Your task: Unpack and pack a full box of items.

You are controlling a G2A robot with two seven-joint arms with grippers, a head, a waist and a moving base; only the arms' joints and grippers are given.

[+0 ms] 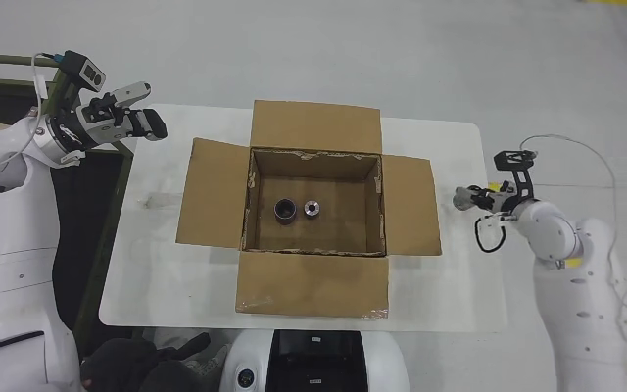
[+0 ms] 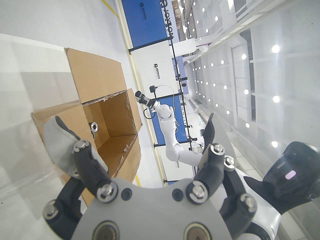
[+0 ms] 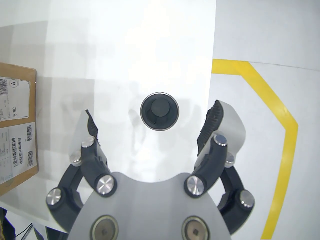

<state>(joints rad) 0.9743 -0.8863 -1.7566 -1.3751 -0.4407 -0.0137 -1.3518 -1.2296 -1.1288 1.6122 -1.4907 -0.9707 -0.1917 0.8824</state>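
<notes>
1 dark ring (image 1: 285,210), 1 silver disc (image 1: 312,208) in open box (image 1: 315,127); L pincer (image 2: 133,118), R pincer (image 3: 152,107) released.

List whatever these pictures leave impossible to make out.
Top view: the dark ring and silver part in the box are too small to identify.
Left wrist view: the near side of the box covers most of the dark ring.
Top view: the right claw hides the black round part beneath it.
Right wrist view: the box is cut off by the edge, its inside out of frame.
</notes>
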